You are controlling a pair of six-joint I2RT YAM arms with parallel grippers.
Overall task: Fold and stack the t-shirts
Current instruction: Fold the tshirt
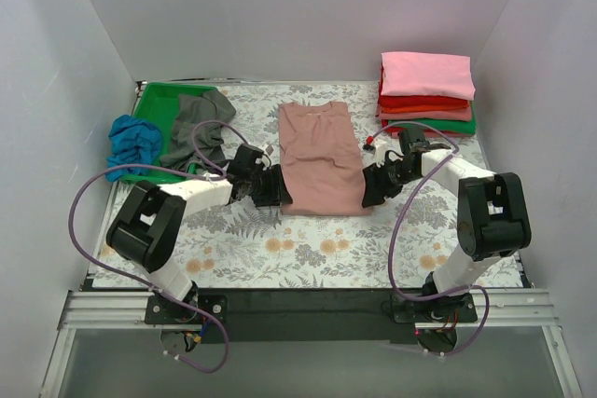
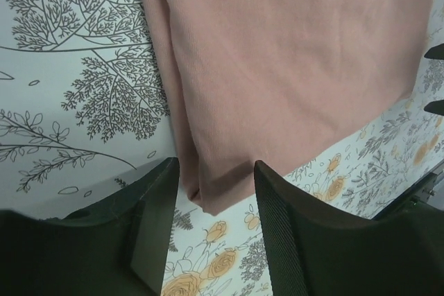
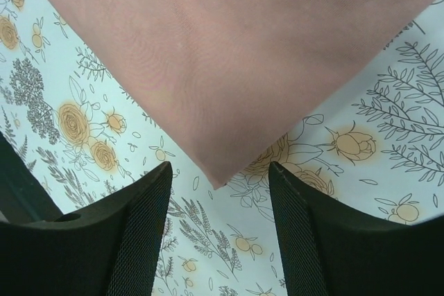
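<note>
1. Across the whole table lies the floral covering (image 1: 308,249), a flat bed for folding.
2. At its middle lies the dusty-pink t-shirt (image 1: 320,156), a long narrow rectangle with the sleeves turned in and the neck at the far end. Judging by that shape, the side folds are done and the crosswise fold is next.
3. At the far right corner sits the stack (image 1: 426,90) of folded tees: pink on top, then red, with green at the bottom. It is well apart from the work area, probably so finished shirts stay out of the arms' way.
4. At the far left, the green tray (image 1: 163,100) holds a crumpled grey t-shirt (image 1: 198,128), and a bunched blue t-shirt (image 1: 133,142) hangs over its near-left edge. Both seem to be waiting their turn.
5. The left gripper (image 2: 215,192) is spread wide and low, its jaws either side of the shirt's near-left corner but not pinching it. The right gripper (image 3: 220,185) is a little wider around the near-right corner. The matched placement suggests pulling the hem straight.
6. No brand or writing can be read. A small red-and-white item (image 1: 372,144) beside the stack is too small to identify.
</note>
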